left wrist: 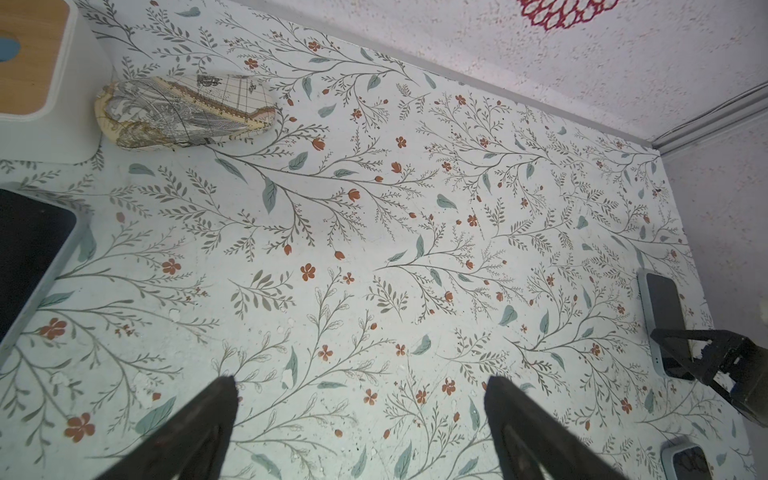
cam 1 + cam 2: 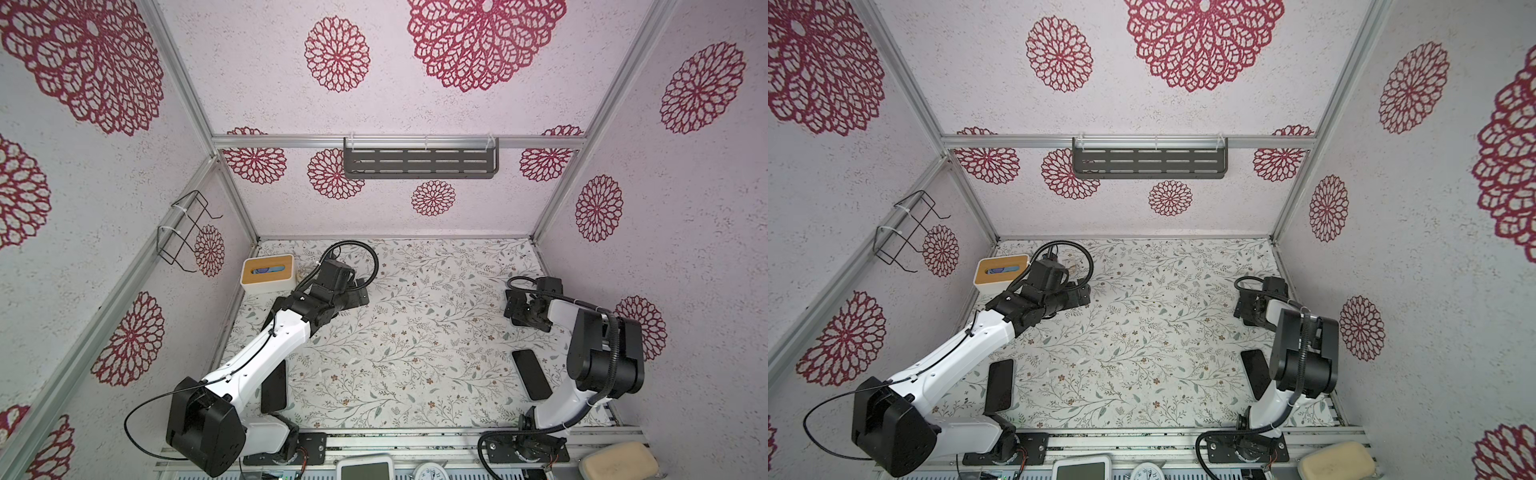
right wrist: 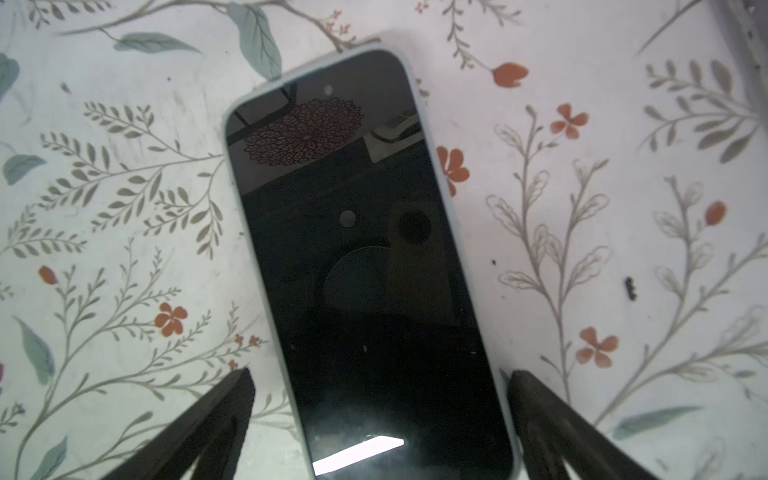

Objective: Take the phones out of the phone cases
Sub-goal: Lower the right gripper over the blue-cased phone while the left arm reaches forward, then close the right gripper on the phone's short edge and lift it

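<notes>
My right pincer released, fingers either side of phone; phone still in pale phone case, flat, screen up, floral table right side; left pincer released, near tissue box

Tabletop: tissue box stands in the far-left corner, with a small item just beside it on its right. Left phone lies near left, partly under the left arm. Right phone lies near right, well apart from it. Shelf hangs on the far wall, wire rack on the left wall.
</notes>
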Motion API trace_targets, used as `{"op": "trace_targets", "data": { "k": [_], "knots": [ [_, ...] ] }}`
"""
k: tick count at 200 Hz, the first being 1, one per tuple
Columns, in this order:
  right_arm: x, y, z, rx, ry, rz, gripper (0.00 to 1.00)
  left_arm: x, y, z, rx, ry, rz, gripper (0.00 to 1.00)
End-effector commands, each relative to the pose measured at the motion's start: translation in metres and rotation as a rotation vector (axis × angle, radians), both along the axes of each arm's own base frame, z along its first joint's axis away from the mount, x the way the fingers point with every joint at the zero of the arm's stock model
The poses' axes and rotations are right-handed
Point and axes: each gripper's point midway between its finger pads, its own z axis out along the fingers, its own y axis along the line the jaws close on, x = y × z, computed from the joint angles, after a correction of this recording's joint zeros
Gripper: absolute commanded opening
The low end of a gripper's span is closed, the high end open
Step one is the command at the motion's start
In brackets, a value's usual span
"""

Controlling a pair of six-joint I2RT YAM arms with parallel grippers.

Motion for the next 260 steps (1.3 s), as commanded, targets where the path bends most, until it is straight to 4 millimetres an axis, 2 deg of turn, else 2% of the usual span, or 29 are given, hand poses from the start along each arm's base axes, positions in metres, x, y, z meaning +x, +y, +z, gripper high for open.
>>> {"op": "trace_targets", "data": {
  "k": [1, 80, 134, 208, 235, 260],
  "knots": [
    [0.007, 0.005, 0.006, 0.022, -0.020, 0.026, 0.96, -0.002, 0.000, 0.006, -0.010, -0.025, -0.008, 0.97],
    [0.001, 0.010, -0.014, -0.104, 0.136, 0.068, 0.93, 0.000, -0.004, -0.001, -0.020, -0.020, -0.015, 0.97],
    [0.001, 0.011, -0.018, -0.122, 0.162, 0.080, 0.89, 0.004, -0.010, -0.003, -0.041, -0.016, -0.027, 0.97],
    [0.000, 0.021, -0.019, -0.075, 0.135, 0.100, 0.62, 0.011, -0.032, -0.004, -0.130, -0.004, -0.069, 0.97],
    [-0.002, 0.026, -0.018, -0.071, 0.132, 0.109, 0.56, 0.014, -0.042, -0.005, -0.186, -0.001, -0.089, 0.97],
    [0.000, 0.043, -0.011, -0.072, 0.101, 0.151, 0.53, 0.018, -0.057, -0.005, -0.265, -0.001, -0.111, 0.97]
  ]
}}
